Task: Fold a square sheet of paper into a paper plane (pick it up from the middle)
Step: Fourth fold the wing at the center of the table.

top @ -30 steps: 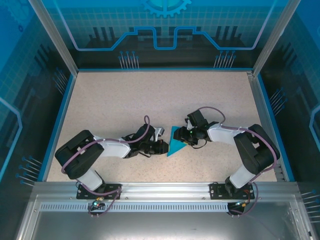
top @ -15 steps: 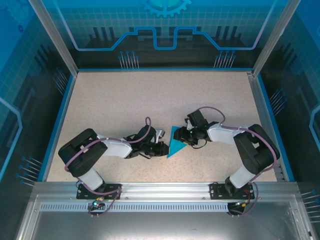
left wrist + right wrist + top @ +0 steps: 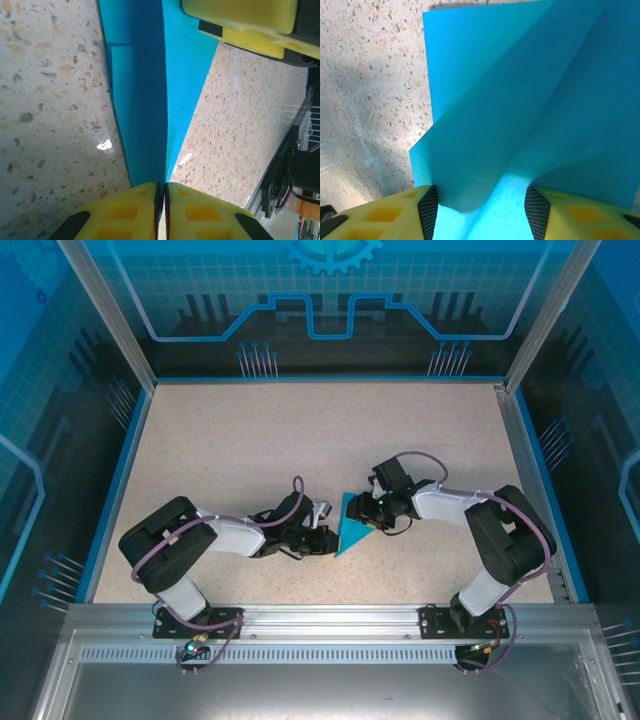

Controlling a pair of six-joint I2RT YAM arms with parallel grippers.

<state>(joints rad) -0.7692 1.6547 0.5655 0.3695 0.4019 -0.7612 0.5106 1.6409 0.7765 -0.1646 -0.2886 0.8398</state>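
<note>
The square sheet of paper (image 3: 349, 525) is teal-blue and folded into a pointed shape at the table's middle. My left gripper (image 3: 326, 538) reaches it from the left. In the left wrist view that gripper (image 3: 164, 194) is shut on the paper's (image 3: 145, 100) near edge, where a raised crease runs away from the jaws. My right gripper (image 3: 371, 512) comes in from the right. In the right wrist view it (image 3: 482, 212) stands open, and a humped fold of the paper (image 3: 520, 100) lies between its black pads (image 3: 428, 210).
The speckled beige table (image 3: 250, 450) has a blue rim and clear walls on three sides. An aluminium rail (image 3: 330, 620) runs along the near edge by the arm bases. One yellow finger of the right gripper (image 3: 250, 20) shows in the left wrist view.
The left arm's elbow has swung a little to the right while its gripper stays on the paper. The right gripper has not moved. The paper has barely moved.
</note>
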